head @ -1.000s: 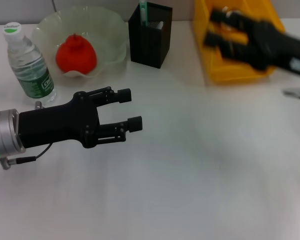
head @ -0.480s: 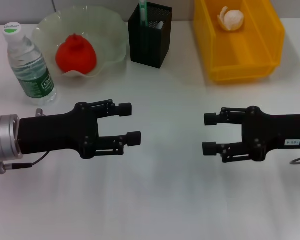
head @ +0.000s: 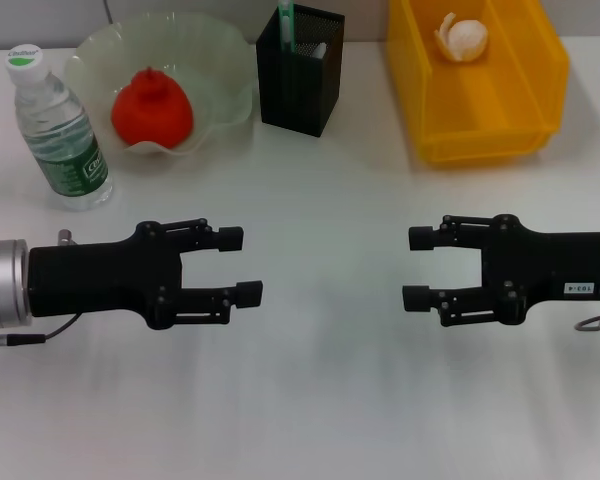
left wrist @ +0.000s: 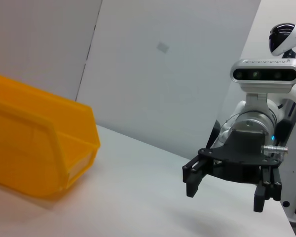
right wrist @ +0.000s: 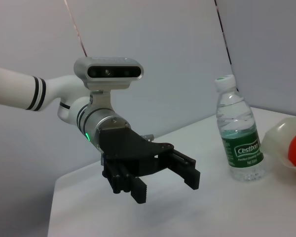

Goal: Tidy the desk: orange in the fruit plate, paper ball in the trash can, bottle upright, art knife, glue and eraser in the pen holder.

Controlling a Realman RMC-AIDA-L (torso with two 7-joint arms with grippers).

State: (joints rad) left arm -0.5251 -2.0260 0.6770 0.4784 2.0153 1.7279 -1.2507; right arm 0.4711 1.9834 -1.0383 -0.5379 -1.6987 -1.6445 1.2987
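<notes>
The orange lies in the pale fruit plate at the back left. The clear bottle stands upright left of the plate. The black mesh pen holder holds a green-and-white stick and a pale item. The paper ball lies in the yellow bin at the back right. My left gripper is open and empty over the table's left middle. My right gripper is open and empty, facing it from the right.
The left wrist view shows the yellow bin and my right gripper farther off. The right wrist view shows my left gripper, the bottle and the plate's edge.
My right arm has drawn back from over the yellow bin to the table's right middle, and the paper ball now shows in the bin. My left gripper has moved slightly back and toward the front.
</notes>
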